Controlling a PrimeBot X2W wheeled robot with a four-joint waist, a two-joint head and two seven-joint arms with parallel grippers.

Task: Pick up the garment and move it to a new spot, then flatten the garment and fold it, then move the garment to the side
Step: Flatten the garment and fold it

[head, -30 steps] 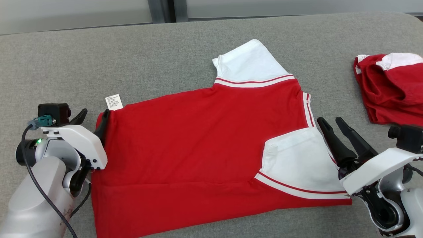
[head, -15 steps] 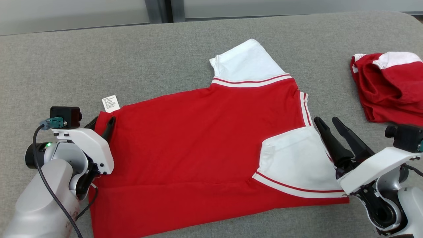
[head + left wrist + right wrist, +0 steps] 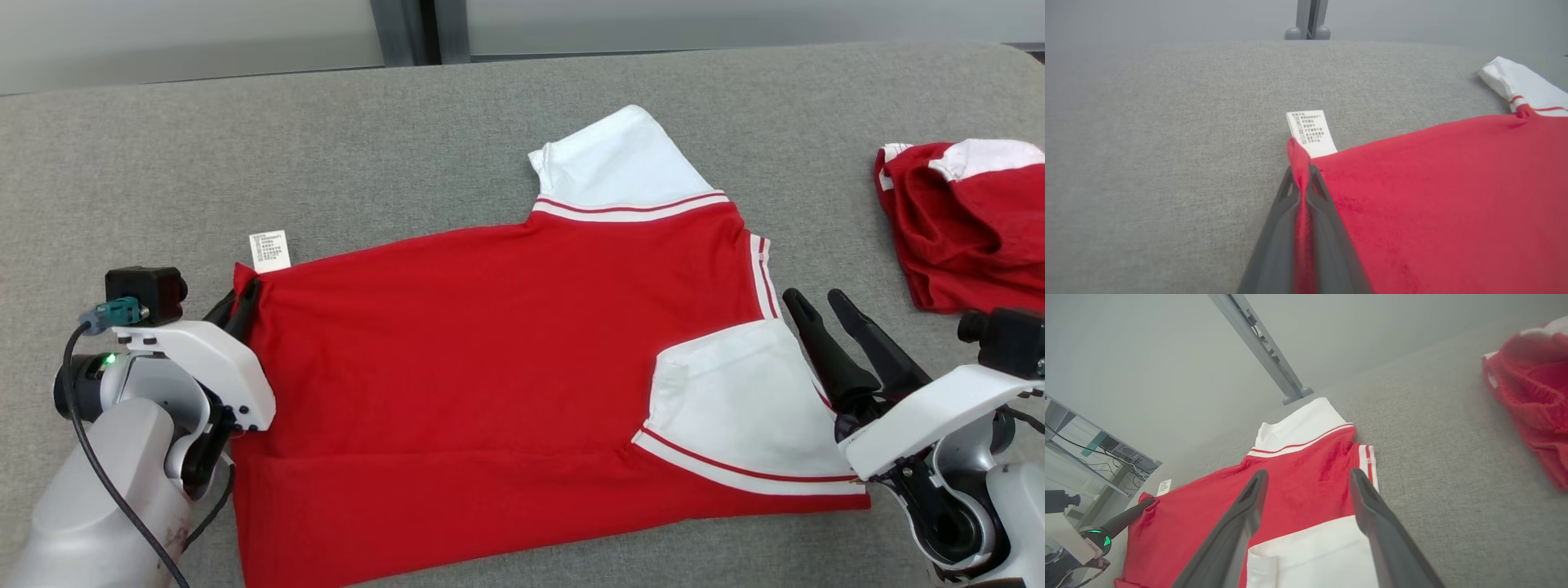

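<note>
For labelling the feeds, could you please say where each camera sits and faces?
Head view: on the head, facing down at the red shirt on the grey surface; left end effector and right end effector show.
Left wrist view: left wrist, along its shut end effector pinching the shirt corner.
Right wrist view: right wrist, along its open end effector toward the white sleeve.
Shared: all three show the care label.

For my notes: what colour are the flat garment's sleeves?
The garment has white sleeves with a thin red stripe; clearest in the head view.
</note>
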